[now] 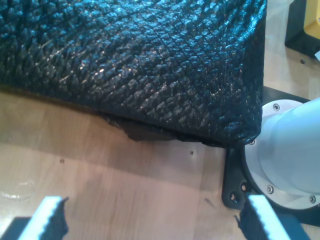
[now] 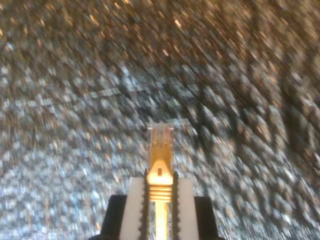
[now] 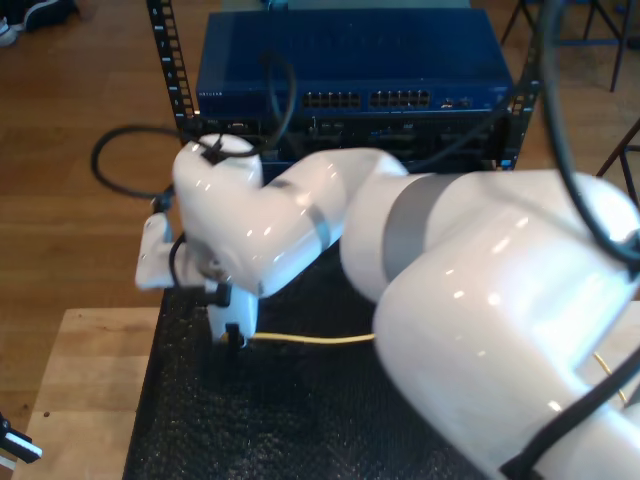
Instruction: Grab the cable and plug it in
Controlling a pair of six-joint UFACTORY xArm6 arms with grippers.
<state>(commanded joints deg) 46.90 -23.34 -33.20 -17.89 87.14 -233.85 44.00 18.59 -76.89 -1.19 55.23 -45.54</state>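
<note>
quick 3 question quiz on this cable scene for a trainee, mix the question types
1. True or false: my second gripper is shut on the long thin yellow network cable.
2. Multiple choice: my first gripper stands with its jaws A) shut on the cable B) open over the light wooden table C) shut on a plug.
3. Fill in: the cable's small clear plastic plug points at a black textured ____.

Key: 1 true; 2 B; 3 mat.

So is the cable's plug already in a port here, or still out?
Out. In the second wrist view the clear plug sticks free beyond my second hand, shut on the cable, over the black mat, no port around it.
</note>
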